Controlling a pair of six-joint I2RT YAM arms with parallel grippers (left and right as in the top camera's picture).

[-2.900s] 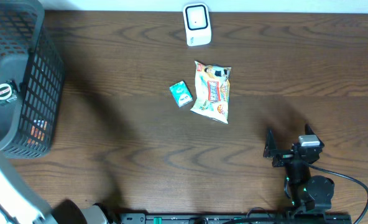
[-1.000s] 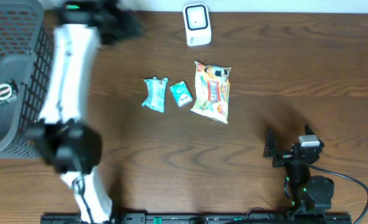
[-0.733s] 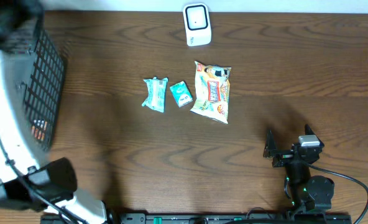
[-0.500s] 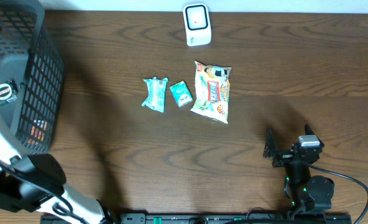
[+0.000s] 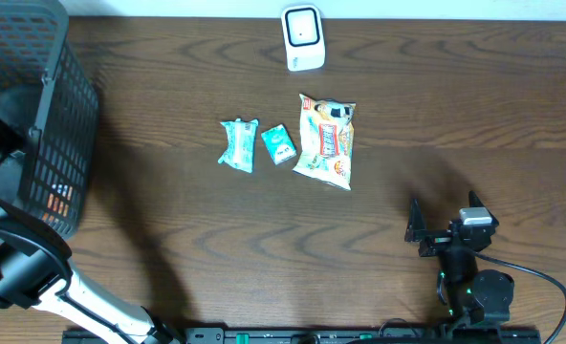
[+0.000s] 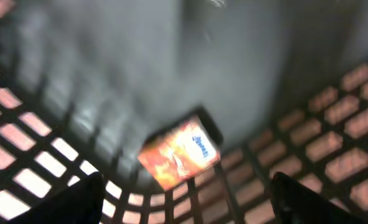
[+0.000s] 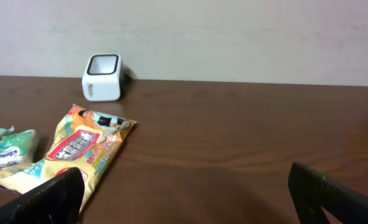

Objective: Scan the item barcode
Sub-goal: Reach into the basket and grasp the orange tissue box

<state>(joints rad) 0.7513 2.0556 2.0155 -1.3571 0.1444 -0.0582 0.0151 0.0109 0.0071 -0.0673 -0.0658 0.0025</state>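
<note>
Left wrist cam: L gripper (image 6: 185, 185) spread wide, empty, poised over orange box (image 6: 179, 154), which lies flat on basket (image 6: 265, 62) floor close to the mesh. Pic blurred. R gripper (image 7: 184, 173) likewise agape, empty, low at near side of table. Beyond, mid-table: bag (image 5: 326, 139), green pack (image 5: 278, 145), tissue pack (image 5: 237, 144). Scanner (image 5: 303, 37) at far edge. Risks: fingers snag mesh; flat box slips from pinch; barcode side not visible, so may end up facing away from scanner.
</note>
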